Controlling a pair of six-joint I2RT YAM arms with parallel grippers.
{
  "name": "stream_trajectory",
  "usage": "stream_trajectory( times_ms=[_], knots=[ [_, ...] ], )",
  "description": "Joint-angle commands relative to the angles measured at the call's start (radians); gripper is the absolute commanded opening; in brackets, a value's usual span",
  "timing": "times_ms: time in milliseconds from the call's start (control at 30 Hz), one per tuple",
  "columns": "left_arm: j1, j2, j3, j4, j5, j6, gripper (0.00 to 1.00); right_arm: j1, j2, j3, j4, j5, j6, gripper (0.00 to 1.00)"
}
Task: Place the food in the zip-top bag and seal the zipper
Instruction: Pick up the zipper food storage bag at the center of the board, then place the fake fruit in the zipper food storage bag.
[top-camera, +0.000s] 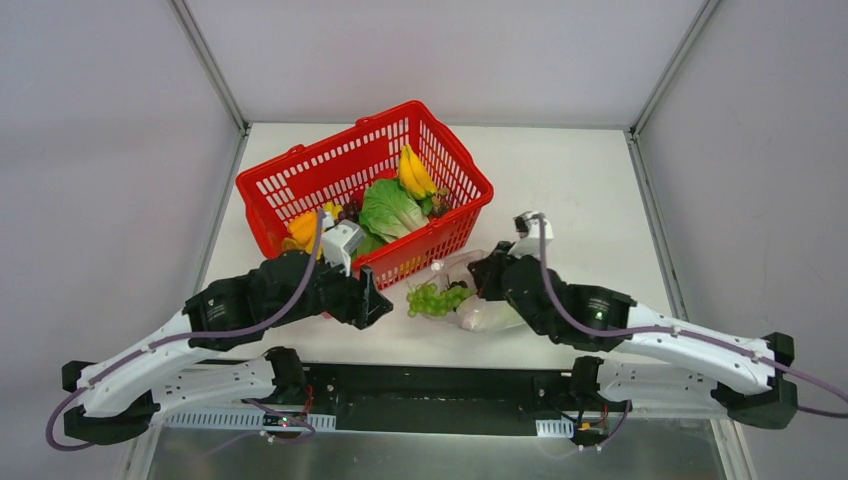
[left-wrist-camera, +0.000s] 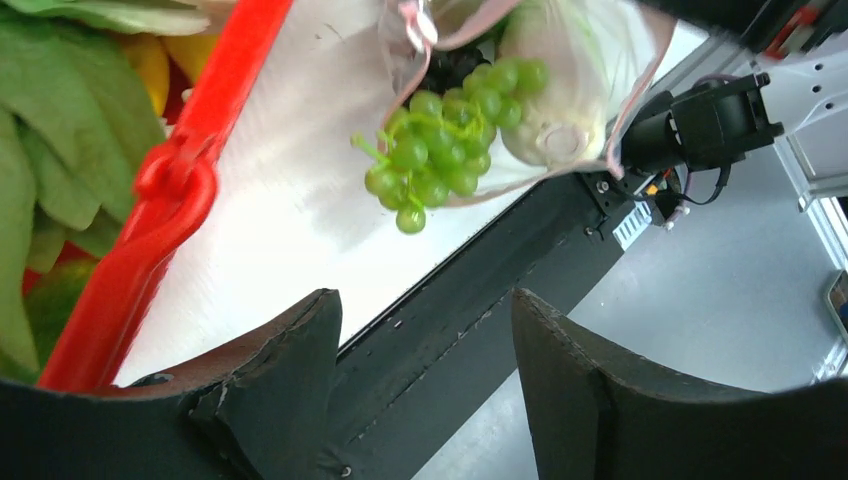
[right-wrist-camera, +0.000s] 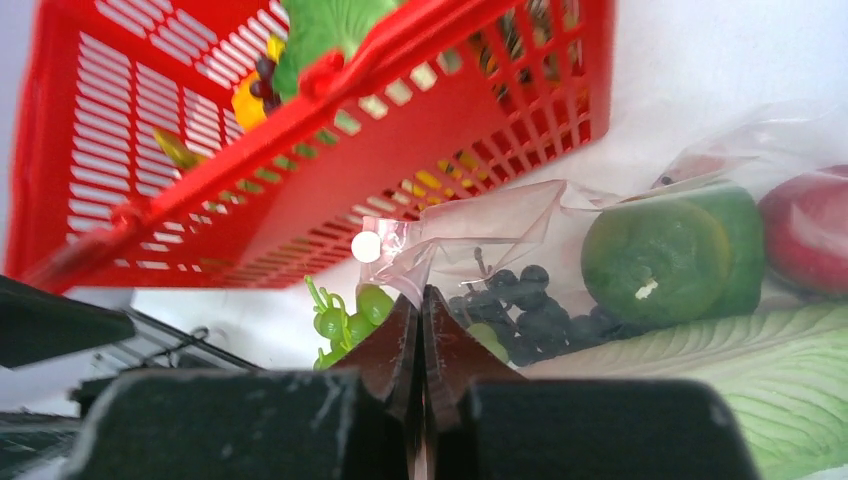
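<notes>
Zip-top bag (top-camera: 482, 305) lies on the tabletop (top-camera: 570, 180) just beside the red basket (top-camera: 300, 175), green grapes (top-camera: 432, 298) at its mouth. The right claw (right-wrist-camera: 420, 300) is pinched together on its edge, and the left claw (left-wrist-camera: 422, 305) is spread apart, empty.

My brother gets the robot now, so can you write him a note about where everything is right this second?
Left tool: open, empty, near the bunch of green plastic grapes.
Right tool: shut, seemingly pinching the clear floppy zip-top bag at its mouth.
Done: dark grapes, a green fruit, a red fruit and a long white-green cabbage are bagged; the green grapes lie partly out.
Left: yellow bananas and leafy greens sit in the red mesh basket; pink-red zipper strip unsealed.
</notes>
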Motion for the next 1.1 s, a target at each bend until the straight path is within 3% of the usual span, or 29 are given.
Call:
stream_trajectory(
  times_ms=[0,267,400,500,533,767,867,967,1067],
  knots=[
    [-0.004,0.069,0.05,0.095,0.058,0.051,0.65,-0.084,-0.105,0.074,0.03,-0.056,-0.035,0.0],
    [-0.004,0.199,-0.05,0.396,-0.015,-0.084,0.74,-0.122,-0.156,0.129,-0.005,-0.04,-0.064,0.0],
    [-0.004,0.302,-0.029,0.44,-0.03,-0.104,0.75,-0.126,-0.159,0.144,-0.011,-0.038,-0.067,0.0],
    [-0.008,0.358,-0.007,0.454,0.001,-0.113,0.71,-0.127,-0.159,0.143,-0.012,-0.024,-0.075,0.0],
    [-0.01,0.361,-0.003,0.448,-0.004,-0.118,0.68,-0.129,-0.158,0.143,-0.012,-0.023,-0.076,0.0],
    [-0.015,0.32,0.017,0.407,-0.001,-0.087,0.2,-0.137,-0.147,0.144,-0.013,-0.006,-0.08,0.0],
    [-0.015,0.323,0.047,0.396,0.034,-0.081,0.06,-0.14,-0.14,0.147,-0.013,-0.003,-0.083,0.0],
    [-0.016,0.34,0.091,0.384,0.071,-0.068,0.0,-0.144,-0.135,0.153,-0.01,-0.007,-0.087,0.0],
    [-0.018,0.351,0.144,0.353,0.071,-0.062,0.0,-0.149,-0.129,0.15,0.005,-0.02,-0.085,0.0]
  ],
)
